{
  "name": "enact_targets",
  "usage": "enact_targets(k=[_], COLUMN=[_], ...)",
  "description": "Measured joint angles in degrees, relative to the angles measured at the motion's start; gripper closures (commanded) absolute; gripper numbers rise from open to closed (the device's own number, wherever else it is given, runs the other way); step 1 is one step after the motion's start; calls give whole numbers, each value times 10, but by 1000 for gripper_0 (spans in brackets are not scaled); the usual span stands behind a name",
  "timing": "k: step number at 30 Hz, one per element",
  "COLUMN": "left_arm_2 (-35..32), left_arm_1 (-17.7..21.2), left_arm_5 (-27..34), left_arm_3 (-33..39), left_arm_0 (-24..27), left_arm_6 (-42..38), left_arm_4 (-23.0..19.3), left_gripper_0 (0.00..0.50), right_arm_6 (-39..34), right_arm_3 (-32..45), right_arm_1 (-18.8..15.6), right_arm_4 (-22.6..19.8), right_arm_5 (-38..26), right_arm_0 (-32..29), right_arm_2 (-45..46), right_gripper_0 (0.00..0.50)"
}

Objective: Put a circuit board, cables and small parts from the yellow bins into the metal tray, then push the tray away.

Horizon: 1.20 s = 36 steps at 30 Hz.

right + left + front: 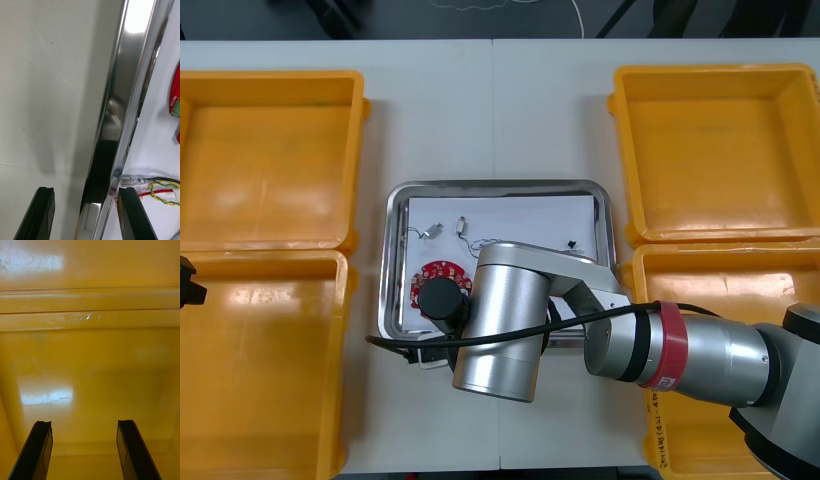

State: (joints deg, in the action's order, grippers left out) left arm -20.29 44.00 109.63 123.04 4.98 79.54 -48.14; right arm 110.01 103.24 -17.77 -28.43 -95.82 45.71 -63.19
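Now the right gripper (86, 191) sets its wide-spread fingers (43, 213) astride the near rim of the metal tray (395, 260), apparently to push it off loaded with circuit board (438, 280), cables (163, 189) and small parts (433, 229), while the left gripper (84, 425) waits, open and empty, over a yellow bin (90, 352).

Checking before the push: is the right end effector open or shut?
Open: the right end effector's fingers stand apart astride the metal tray's rim, one over the table, one inside by the red and yellow cable.
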Motion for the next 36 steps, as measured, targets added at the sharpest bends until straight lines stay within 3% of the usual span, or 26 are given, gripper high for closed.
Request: enact_targets(k=[7,11,24,26,33,36], left_arm_2=[0,0,0,0,0,0], left_arm_1=[0,0,0,0,0,0], left_arm_5=[0,0,0,0,0,0], left_arm_3=[0,0,0,0,0,0], left_arm_0=[0,0,0,0,0,0], left_arm_6=[0,0,0,0,0,0], left_arm_4=[0,0,0,0,0,0], left_gripper_0=[0,0,0,0,0,0], right_arm_6=[0,0,-3,-3,-4,-11], right_arm_3=[0,0,0,-1,-1,-1], right_arm_1=[0,0,0,0,0,1], right_arm_4=[0,0,2,2,5,8], right_arm_5=[0,0,1,1,1,1], right_arm_0=[0,0,0,0,0,0], right_arm_2=[0,0,-5,-6,-6,-6], right_gripper_0=[28,83,93,132,401,455])
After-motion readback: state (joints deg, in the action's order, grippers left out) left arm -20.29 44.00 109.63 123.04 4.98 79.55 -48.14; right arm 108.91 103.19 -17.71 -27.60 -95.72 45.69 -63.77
